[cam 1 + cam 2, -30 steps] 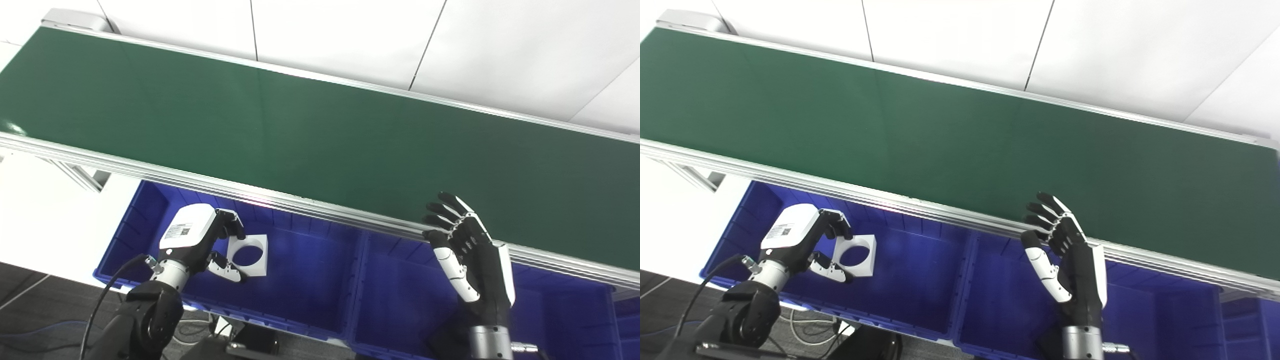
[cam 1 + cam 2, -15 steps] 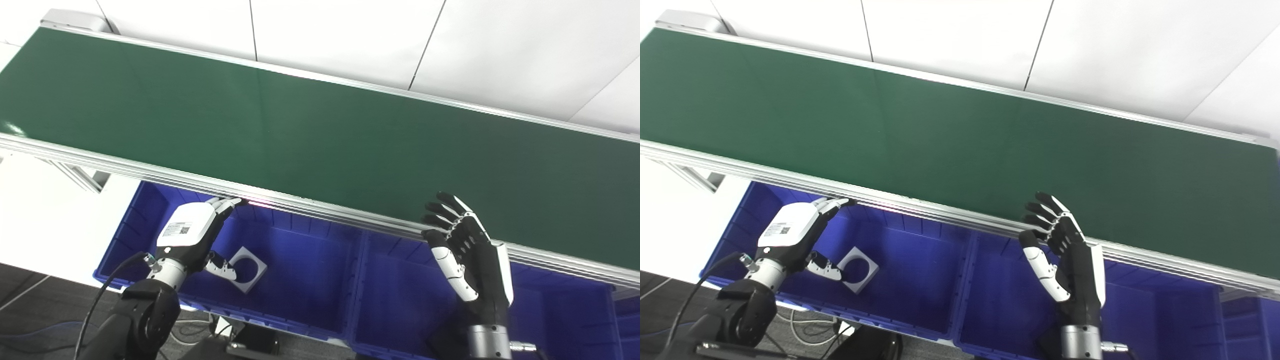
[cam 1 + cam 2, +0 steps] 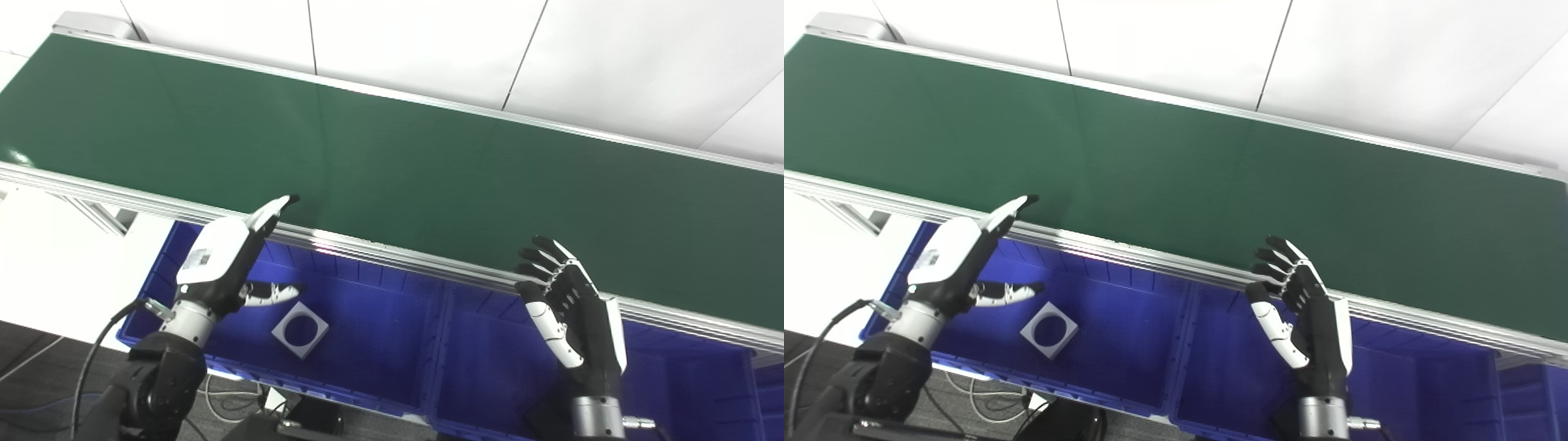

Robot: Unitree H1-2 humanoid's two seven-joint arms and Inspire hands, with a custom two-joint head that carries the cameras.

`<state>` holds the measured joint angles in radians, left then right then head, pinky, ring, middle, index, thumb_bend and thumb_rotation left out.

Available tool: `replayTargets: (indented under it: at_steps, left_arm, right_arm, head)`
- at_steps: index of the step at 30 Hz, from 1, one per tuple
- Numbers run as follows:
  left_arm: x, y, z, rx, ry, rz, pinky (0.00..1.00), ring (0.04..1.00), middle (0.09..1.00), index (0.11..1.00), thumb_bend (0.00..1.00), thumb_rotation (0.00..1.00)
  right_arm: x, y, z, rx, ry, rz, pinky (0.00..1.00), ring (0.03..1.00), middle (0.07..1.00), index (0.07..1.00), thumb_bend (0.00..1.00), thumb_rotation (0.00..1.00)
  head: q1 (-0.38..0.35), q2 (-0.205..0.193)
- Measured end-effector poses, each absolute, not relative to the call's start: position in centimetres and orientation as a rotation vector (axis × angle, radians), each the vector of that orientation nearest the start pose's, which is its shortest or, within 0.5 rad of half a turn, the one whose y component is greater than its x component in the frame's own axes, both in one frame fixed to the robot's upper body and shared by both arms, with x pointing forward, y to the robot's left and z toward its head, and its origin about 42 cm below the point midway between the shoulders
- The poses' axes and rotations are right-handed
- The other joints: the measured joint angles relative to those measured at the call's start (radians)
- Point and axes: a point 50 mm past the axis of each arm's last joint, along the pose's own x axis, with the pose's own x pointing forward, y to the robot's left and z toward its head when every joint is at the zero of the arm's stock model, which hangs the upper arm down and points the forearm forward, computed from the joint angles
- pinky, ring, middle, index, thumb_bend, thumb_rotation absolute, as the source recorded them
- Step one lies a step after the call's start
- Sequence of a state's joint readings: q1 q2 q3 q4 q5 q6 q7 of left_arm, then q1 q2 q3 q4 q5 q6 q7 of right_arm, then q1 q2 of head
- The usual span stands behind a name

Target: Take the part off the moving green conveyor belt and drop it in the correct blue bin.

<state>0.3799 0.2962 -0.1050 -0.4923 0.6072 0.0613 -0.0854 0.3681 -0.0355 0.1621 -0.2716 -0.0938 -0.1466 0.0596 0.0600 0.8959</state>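
White and square, with a round hole through its middle, the part [image 3: 300, 329] you are sorting is lying flat on the floor of the left blue bin [image 3: 380, 343], near that bin's front wall and turned cornerwise to it. Your left hand [image 3: 228, 260] is hovering above the bin's left end with nothing in it: its fingers [image 3: 269, 211] are stretching out straight, side by side, their tips reaching over the conveyor's silver rail [image 3: 392, 257] onto the near edge of the green belt [image 3: 392, 159], while the thumb [image 3: 272, 292] is pointing out sideways over the bin, just up and to the left of the part and clear of it. Your right hand [image 3: 572, 306] is standing upright over the next blue bin [image 3: 490, 373], palm facing left, fingers spread and slightly curled with the tips past the rail, over the belt's near edge, and it is gripping nothing. You are seeing the belt's surface bare along the whole stretch in view. A black cable [image 3: 92, 367] is looping from the left wrist down toward the bottom edge.
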Motion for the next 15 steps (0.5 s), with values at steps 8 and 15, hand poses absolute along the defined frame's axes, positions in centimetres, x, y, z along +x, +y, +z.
replayTargets:
  at_steps: [8,15]
  left_arm:
    - [15.8,24.4,17.6,0.588,-0.146,-0.224,0.66,0.758,0.783,0.741,0.55,0.14]
    - [16.4,22.1,15.6,0.396,-0.103,-0.325,0.68,0.766,0.797,0.754,0.64,0.34]
  right_arm:
    - [16.4,-18.9,9.5,-0.088,-0.044,0.144,0.59,0.702,0.750,0.810,0.55,0.56]
    - [16.4,-18.4,9.4,-0.076,-0.042,0.145,0.59,0.701,0.751,0.818,0.57,0.57]
  head:
    - [-0.020,-0.011]
    - [-0.086,-0.025]
